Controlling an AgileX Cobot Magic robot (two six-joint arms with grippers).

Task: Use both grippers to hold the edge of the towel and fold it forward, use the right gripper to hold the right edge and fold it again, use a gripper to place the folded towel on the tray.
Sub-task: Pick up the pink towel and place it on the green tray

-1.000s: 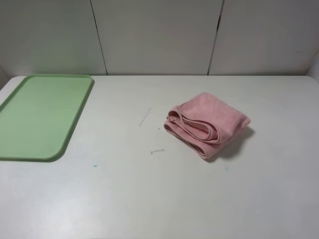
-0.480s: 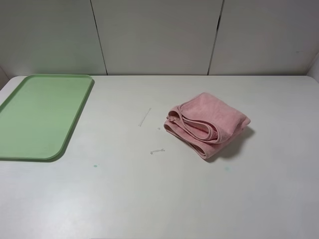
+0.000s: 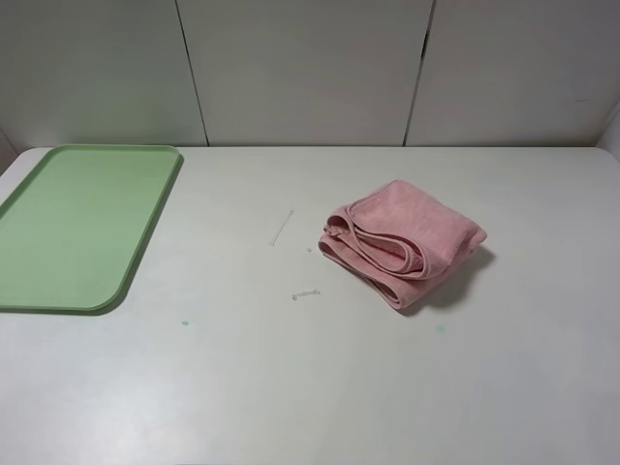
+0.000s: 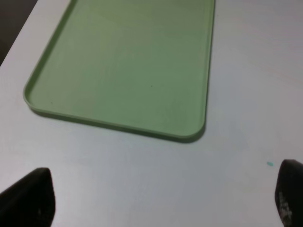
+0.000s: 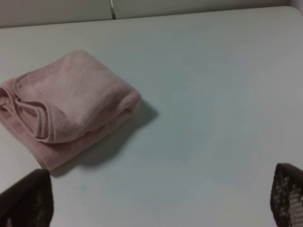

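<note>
1. Light-green rectangular plastic tray with a low rim (image 3: 77,228) sat at the desk's (image 3: 291,387) far left. The towel was not on it.
2. Left black pointed-finger gripper (image 4: 158,201) hovered over bare desk just beside the tray's near rim. Its jaws were wide apart and held nothing. Neither arm showed in the high view.
3. Mid-desk showed only faint scuff marks (image 3: 281,228) and a small teal speck (image 3: 184,322).
4. Soft dusty-pink fluffy towel (image 3: 402,242) lay right of centre, well apart from the tray. It was bundled in stacked layers, with the looped stitched hem (image 3: 373,254) facing the tray side.
5. Right black pointed-finger gripper (image 5: 157,198) hovered near the towel, clear of it. Its jaws were wide apart and empty.
6. Judgement: the layers read as both folds done, loosely. The step in hand looked like the transfer to the tray.
7. The next move calls for one gripper to come down and pinch through all the layers at once. It should then lift clear and carry the towel left across the desk.
8. Risk: pinching only the top layer would let the bundle unfold mid-carry.
</note>
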